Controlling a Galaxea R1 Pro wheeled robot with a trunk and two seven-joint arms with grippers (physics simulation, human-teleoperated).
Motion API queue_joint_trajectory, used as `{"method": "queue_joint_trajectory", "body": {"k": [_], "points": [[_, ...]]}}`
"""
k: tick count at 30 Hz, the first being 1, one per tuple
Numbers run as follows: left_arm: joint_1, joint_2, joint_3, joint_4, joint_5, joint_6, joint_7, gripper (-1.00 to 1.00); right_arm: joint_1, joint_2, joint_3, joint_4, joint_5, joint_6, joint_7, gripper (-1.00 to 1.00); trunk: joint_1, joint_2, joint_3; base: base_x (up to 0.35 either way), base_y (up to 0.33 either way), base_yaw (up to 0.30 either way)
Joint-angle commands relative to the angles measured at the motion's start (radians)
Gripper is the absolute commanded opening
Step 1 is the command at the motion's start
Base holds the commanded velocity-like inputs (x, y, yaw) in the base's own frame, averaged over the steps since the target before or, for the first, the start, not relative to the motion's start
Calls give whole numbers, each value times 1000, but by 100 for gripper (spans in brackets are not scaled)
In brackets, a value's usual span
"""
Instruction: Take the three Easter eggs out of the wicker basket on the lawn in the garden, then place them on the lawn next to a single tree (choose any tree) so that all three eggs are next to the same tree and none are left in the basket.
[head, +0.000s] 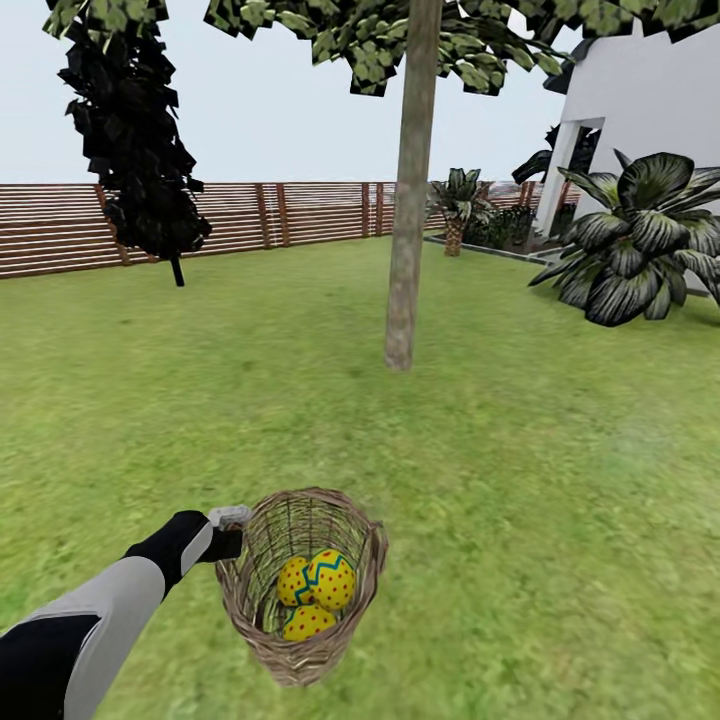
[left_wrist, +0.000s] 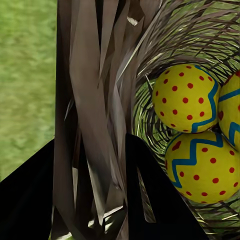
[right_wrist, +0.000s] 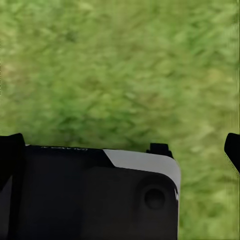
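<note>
The brown wicker basket (head: 300, 590) hangs above the lawn (head: 520, 480) close in front of me, its mouth tipped toward the camera. All three yellow Easter eggs (head: 328, 578) with red dots and blue zigzags lie in its bottom. My left gripper (head: 233, 530) is shut on the basket's left rim. In the left wrist view the woven wall (left_wrist: 92, 125) runs between the two black fingers (left_wrist: 25, 200), with the eggs (left_wrist: 186, 97) just inside. The pale mottled tree trunk (head: 405, 250) rises a few metres beyond. My right gripper (right_wrist: 121, 145) hangs open over bare grass (right_wrist: 120, 65).
A brown slat fence (head: 250, 220) closes the far side of the garden. A thin dark-leaved tree (head: 140, 150) stands at the back left. A big-leaved plant (head: 640, 235) and a white house (head: 650, 110) are at the right. Open grass surrounds the pale trunk.
</note>
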Motion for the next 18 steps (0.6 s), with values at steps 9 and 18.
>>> {"method": "queue_joint_trajectory", "body": {"k": [9,18], "points": [[-1,0,6,-2,14,6,0,-100,-2,-1,-9,4,8,-7,2,100,1,-2,-2,313,0,0],[-1,0,6,-2,14,6,0,-100,-2,-1,-9,4,8,-7,2,100,1,-2,-2,313,0,0]]}}
